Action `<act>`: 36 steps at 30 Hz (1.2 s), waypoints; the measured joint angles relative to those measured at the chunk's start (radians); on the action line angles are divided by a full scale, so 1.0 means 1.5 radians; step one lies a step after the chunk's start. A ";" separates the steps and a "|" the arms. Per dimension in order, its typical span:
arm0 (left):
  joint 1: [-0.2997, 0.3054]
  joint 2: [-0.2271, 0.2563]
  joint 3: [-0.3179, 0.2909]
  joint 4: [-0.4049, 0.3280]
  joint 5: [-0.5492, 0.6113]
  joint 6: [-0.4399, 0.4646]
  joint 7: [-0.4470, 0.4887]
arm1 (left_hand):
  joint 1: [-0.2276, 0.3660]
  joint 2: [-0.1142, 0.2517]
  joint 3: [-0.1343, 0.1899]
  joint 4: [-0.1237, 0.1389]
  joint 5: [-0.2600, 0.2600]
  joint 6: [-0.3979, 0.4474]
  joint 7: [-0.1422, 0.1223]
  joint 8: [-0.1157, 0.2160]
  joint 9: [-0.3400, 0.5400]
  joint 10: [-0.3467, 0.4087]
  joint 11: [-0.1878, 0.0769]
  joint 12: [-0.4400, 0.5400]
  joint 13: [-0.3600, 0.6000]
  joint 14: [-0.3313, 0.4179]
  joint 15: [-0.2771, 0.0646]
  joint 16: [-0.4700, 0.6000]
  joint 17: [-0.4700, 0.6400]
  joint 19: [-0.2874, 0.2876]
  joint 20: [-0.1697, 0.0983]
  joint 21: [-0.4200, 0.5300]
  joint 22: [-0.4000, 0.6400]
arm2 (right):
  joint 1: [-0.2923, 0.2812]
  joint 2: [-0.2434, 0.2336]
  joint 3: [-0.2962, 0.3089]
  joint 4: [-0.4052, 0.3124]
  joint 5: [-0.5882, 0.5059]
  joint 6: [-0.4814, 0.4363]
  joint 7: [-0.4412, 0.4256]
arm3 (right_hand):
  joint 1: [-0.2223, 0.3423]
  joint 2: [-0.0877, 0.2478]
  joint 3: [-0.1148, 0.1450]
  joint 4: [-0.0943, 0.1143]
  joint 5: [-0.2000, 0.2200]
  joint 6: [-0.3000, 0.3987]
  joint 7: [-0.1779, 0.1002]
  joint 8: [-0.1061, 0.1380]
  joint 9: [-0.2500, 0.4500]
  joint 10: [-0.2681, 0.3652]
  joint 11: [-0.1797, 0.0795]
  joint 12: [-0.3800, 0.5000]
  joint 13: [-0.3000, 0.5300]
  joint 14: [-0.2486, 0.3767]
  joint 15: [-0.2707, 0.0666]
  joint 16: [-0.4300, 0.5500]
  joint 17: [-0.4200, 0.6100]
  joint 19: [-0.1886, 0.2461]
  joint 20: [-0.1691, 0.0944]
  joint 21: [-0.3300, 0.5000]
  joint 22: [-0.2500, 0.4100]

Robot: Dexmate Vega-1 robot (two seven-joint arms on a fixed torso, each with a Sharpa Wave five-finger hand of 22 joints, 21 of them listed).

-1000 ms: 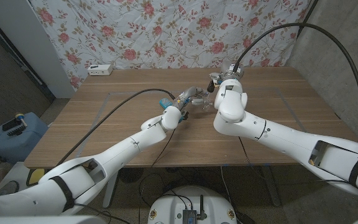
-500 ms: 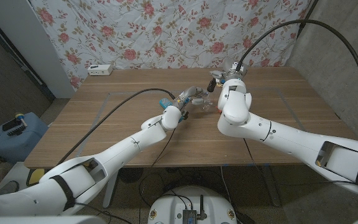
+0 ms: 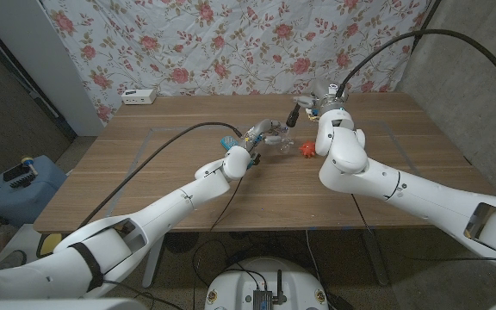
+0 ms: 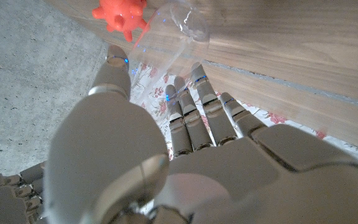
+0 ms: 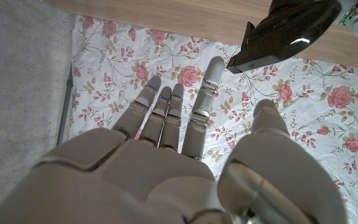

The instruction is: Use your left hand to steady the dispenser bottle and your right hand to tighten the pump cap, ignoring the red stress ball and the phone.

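Wooden table (image 3: 145, 164): left hand (image 3: 265, 133) apparently holds clear dispenser bottle (image 4: 173, 31); right hand (image 5: 185, 155) spread, empty.

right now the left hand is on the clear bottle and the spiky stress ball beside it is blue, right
Not quite: the spiky stress ball is red, not blue. The head view shows it on the table beside the clear bottle, and the left wrist view shows its red spikes too. The rest holds: the left hand is at the bottle, fingers around it.
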 measured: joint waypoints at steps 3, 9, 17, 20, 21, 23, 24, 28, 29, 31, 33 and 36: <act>0.001 0.001 -0.001 -0.002 0.000 0.000 0.001 | 0.000 0.000 0.000 0.000 0.000 0.000 0.000 0.000 0.000 0.000 0.000 0.000 0.000 0.000 0.000 0.000 0.000 0.000 0.000 0.000 0.000 | -0.015 -0.020 0.023 -0.015 0.017 0.021 -0.001 | 0.011 0.004 0.005 -0.005 0.000 -0.019 -0.002 -0.009 0.000 -0.020 -0.003 0.000 0.000 -0.010 -0.003 -0.003 0.000 -0.006 -0.004 0.000 0.000; 0.003 0.003 -0.002 -0.008 0.001 0.001 0.002 | 0.000 0.000 0.000 0.000 0.000 0.000 0.000 -0.002 0.000 0.000 0.000 -0.001 0.000 0.000 0.000 0.000 0.000 0.000 0.000 0.000 0.000 | -0.040 -0.062 0.069 -0.040 0.056 0.074 -0.001 | 0.021 0.005 0.013 -0.013 0.000 -0.063 -0.003 -0.030 0.000 -0.056 -0.003 0.000 0.000 -0.039 0.001 -0.006 -0.003 -0.022 -0.005 0.000 0.000; 0.007 0.006 -0.003 -0.015 0.003 0.007 0.003 | 0.000 0.000 0.003 -0.003 0.000 0.001 -0.001 -0.003 0.000 0.000 0.000 0.001 0.000 0.000 0.000 0.000 0.000 0.000 0.000 0.000 0.000 | -0.087 -0.107 0.146 -0.058 0.115 0.159 -0.003 | 0.062 0.002 0.026 -0.026 0.000 -0.128 -0.012 -0.062 0.000 -0.091 -0.004 0.000 0.000 -0.071 0.005 -0.011 -0.009 -0.044 -0.007 0.000 0.000; 0.007 0.007 -0.003 -0.017 0.003 0.008 0.003 | 0.000 0.000 0.003 -0.003 -0.001 0.001 -0.001 -0.004 0.000 0.000 0.000 0.001 0.001 0.000 0.000 0.000 0.000 0.000 0.000 0.000 0.000 | -0.104 -0.122 0.175 -0.062 0.137 0.193 -0.003 | 0.081 0.000 0.032 -0.032 0.003 -0.154 -0.023 -0.076 0.000 -0.108 -0.006 0.000 0.000 -0.086 0.005 -0.011 -0.012 -0.050 -0.008 0.000 0.000; 0.008 0.007 -0.003 -0.018 0.003 0.008 0.003 | 0.000 0.000 0.003 -0.003 -0.001 0.002 -0.001 -0.004 0.000 0.000 0.000 0.001 0.001 0.000 0.000 0.000 0.000 0.000 0.000 0.000 0.000 | -0.107 -0.124 0.180 -0.063 0.142 0.201 -0.003 | 0.087 -0.002 0.032 -0.032 0.004 -0.164 -0.026 -0.080 0.000 -0.113 -0.006 0.000 0.000 -0.088 0.007 -0.011 -0.012 -0.053 -0.006 0.000 0.000; 0.008 0.007 -0.003 -0.018 0.003 0.009 0.003 | 0.000 0.000 0.003 -0.003 -0.001 0.002 -0.001 -0.002 0.000 0.000 0.000 0.001 0.001 0.000 0.000 0.000 0.001 0.000 0.000 0.000 0.000 | -0.113 -0.129 0.190 -0.065 0.149 0.213 -0.003 | 0.100 -0.003 0.036 -0.036 0.006 -0.185 -0.030 -0.090 0.000 -0.120 -0.006 0.000 0.000 -0.097 0.008 -0.011 -0.012 -0.056 -0.009 0.000 0.000; 0.008 0.007 -0.003 -0.019 0.003 0.009 0.003 | 0.000 0.000 0.003 -0.003 -0.001 0.002 -0.001 -0.001 0.000 0.000 0.000 0.001 0.001 0.000 0.000 0.000 0.001 0.000 0.000 0.000 0.000 | -0.117 -0.133 0.197 -0.066 0.155 0.223 -0.002 | 0.104 -0.007 0.038 -0.036 0.006 -0.193 -0.033 -0.095 0.000 -0.127 -0.006 0.000 0.000 -0.100 0.009 -0.011 -0.012 -0.057 -0.008 0.000 0.000; 0.008 0.007 -0.003 -0.019 0.003 0.010 0.000 | 0.000 0.000 0.003 -0.003 -0.001 0.002 -0.002 -0.001 0.000 0.000 0.000 0.001 0.001 0.000 0.000 -0.001 0.001 0.000 0.000 0.000 0.000 | -0.127 -0.144 0.216 -0.067 0.169 0.247 0.004 | 0.127 -0.014 0.044 -0.037 0.006 -0.230 -0.047 -0.114 0.001 -0.147 -0.009 0.000 0.000 -0.114 0.007 -0.011 -0.015 -0.065 -0.007 0.000 0.000; 0.008 0.007 -0.003 -0.019 0.003 0.010 0.000 | 0.000 0.000 0.003 -0.003 -0.002 0.002 -0.002 -0.001 0.000 0.000 0.000 0.001 0.001 0.000 0.000 -0.001 0.001 0.000 0.000 0.000 0.000 | -0.129 -0.146 0.220 -0.067 0.173 0.254 0.007 | 0.134 -0.014 0.047 -0.034 0.006 -0.235 -0.052 -0.117 0.002 -0.151 -0.009 0.000 0.000 -0.119 0.008 -0.011 -0.015 -0.071 -0.007 0.000 0.000; 0.008 0.007 -0.003 -0.019 0.003 0.010 -0.001 | 0.000 0.000 0.003 -0.003 -0.002 0.002 -0.002 -0.001 0.000 0.000 0.000 0.001 0.001 0.000 0.000 -0.001 0.001 0.000 0.000 0.000 0.000 | -0.130 -0.148 0.224 -0.067 0.178 0.265 0.011 | 0.145 -0.016 0.051 -0.038 0.006 -0.246 -0.063 -0.122 0.002 -0.157 -0.009 0.000 0.000 -0.123 0.006 -0.011 -0.015 -0.072 -0.007 0.000 0.000; 0.007 0.006 -0.003 -0.017 0.003 0.010 -0.002 | 0.000 0.000 0.003 -0.003 -0.002 0.002 -0.002 -0.001 0.000 0.000 0.000 0.001 0.000 0.000 0.000 -0.001 0.001 0.000 0.000 0.000 0.000 | -0.133 -0.151 0.229 -0.067 0.183 0.276 0.016 | 0.154 -0.022 0.053 -0.035 0.006 -0.256 -0.073 -0.128 0.002 -0.163 -0.008 0.000 0.000 -0.131 0.007 -0.011 -0.015 -0.073 -0.006 0.000 0.000; 0.004 0.005 -0.003 -0.014 0.003 0.009 -0.004 | 0.000 0.000 0.003 -0.003 -0.002 0.002 -0.002 -0.001 0.000 0.000 0.000 0.001 0.000 0.000 0.000 -0.001 0.001 0.000 0.000 0.000 0.000 | -0.137 -0.159 0.243 -0.066 0.188 0.290 0.022 | 0.168 -0.026 0.056 -0.033 0.006 -0.266 -0.094 -0.135 0.002 -0.173 -0.010 0.001 0.000 -0.139 0.013 -0.011 -0.015 -0.083 0.001 0.000 0.000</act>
